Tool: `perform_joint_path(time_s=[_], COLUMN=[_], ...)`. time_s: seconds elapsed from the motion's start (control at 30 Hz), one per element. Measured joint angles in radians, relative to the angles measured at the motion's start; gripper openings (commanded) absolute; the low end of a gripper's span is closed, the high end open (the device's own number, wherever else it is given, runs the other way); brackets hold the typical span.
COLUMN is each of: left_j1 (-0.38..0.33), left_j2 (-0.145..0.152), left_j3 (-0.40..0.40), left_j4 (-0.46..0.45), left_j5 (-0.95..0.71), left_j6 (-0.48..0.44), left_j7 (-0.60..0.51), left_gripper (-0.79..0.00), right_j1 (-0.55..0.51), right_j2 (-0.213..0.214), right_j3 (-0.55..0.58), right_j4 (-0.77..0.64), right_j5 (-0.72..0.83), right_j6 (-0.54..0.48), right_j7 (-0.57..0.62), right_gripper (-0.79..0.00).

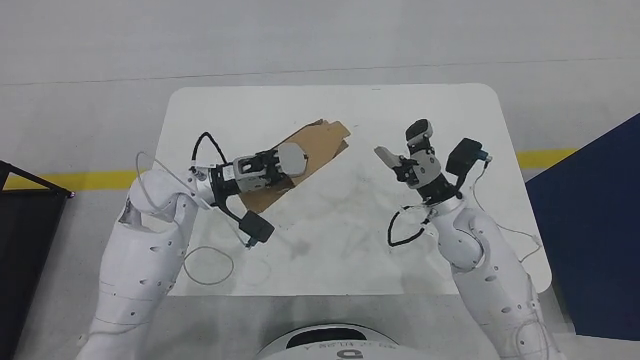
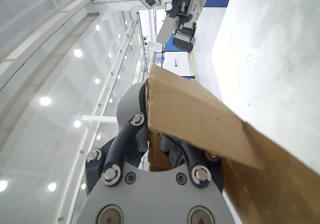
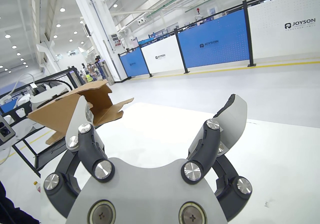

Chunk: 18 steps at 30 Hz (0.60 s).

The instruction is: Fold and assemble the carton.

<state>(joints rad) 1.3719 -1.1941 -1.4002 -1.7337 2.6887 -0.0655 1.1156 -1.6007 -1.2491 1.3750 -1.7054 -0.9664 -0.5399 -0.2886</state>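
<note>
A brown cardboard carton (image 1: 308,158), partly unfolded with loose flaps, is lifted at an angle over the left half of the white table (image 1: 340,250). My left gripper (image 1: 285,160) is shut on the carton's near edge; in the left wrist view the cardboard (image 2: 190,120) runs between its fingers. My right gripper (image 1: 402,152) hovers over the table to the carton's right, apart from it, fingers spread wide and empty. In the right wrist view the carton (image 3: 82,107) stands beyond the open right gripper (image 3: 160,110). The left wrist view shows the right gripper (image 2: 175,40) farther off.
Bare white tabletop (image 1: 350,210) lies between the two arms and toward the front edge. A yellow floor line (image 1: 90,178) runs behind the table's left side. A dark blue panel (image 1: 600,230) stands to the right.
</note>
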Motion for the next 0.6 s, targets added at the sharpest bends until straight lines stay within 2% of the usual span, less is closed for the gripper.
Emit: perform_joint_path(time_s=[0.17,0.3,0.43,0.6], left_j1=[0.004,0.007,-0.013,-0.04], left_j2=[0.004,0.022,0.039,0.053], left_j3=[0.012,0.039,0.005,-0.01], left_j4=[-0.008,-0.044,-0.037,-0.001], left_j5=[0.018,0.155,0.115,0.067], left_j6=[0.0,-0.036,-0.076,-0.07], left_j7=[0.006,0.123,0.236,0.308], left_gripper=[-0.785,-0.785,-0.785,-0.785], right_j1=[0.003,0.021,0.044,0.071], right_j2=[0.0,0.004,0.014,0.023], right_j3=[0.002,0.018,0.019,-0.004], right_j4=[0.007,0.043,0.047,0.046], right_j5=[-0.012,-0.036,-0.044,-0.047], right_j6=[0.033,0.067,-0.018,-0.153], right_j7=[0.02,0.099,0.205,0.301], right_gripper=[0.0,0.0,0.0,0.0])
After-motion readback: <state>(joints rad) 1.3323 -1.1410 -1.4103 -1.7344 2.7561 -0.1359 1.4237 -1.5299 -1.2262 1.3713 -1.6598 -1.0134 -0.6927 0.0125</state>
